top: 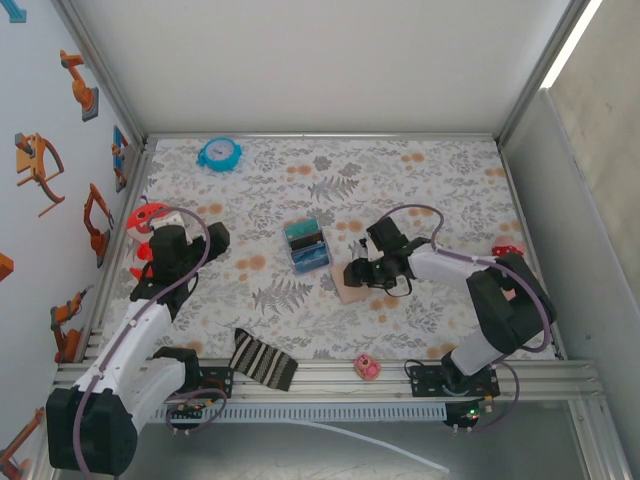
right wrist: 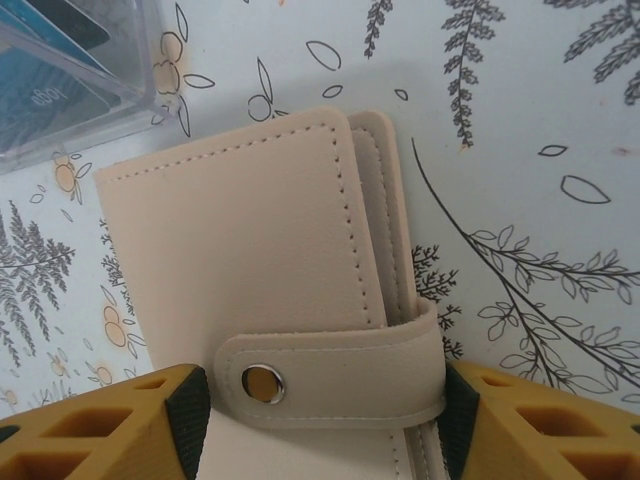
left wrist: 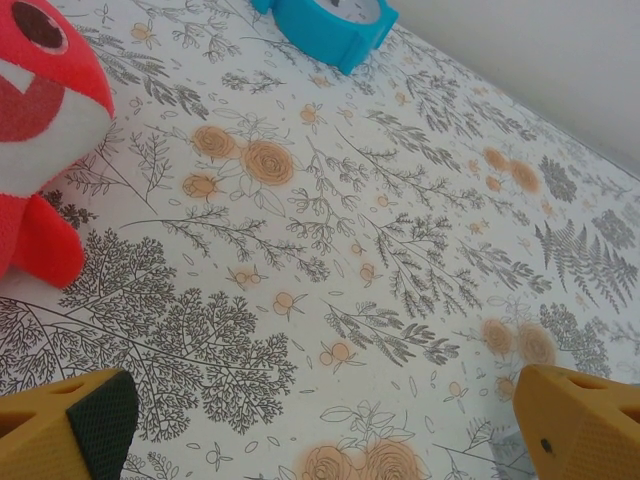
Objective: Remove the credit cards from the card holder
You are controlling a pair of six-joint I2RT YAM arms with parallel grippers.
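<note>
At the bottom of the right wrist view, the closed card holder [right wrist: 240,240] is seen lying flat, with the right claw [right wrist: 322,408] set on either side of its strap [right wrist: 330,365]. Whether it is squeezed yet cannot be told. The strap is snapped shut, so the holder could be dragged or flipped and no card freed. At upper left, a clear box [right wrist: 70,70] could be bumped. The left claw [left wrist: 330,425] is held wide open and empty, a red toy [left wrist: 40,120] at left, a blue clock [left wrist: 330,25] at top.
</note>
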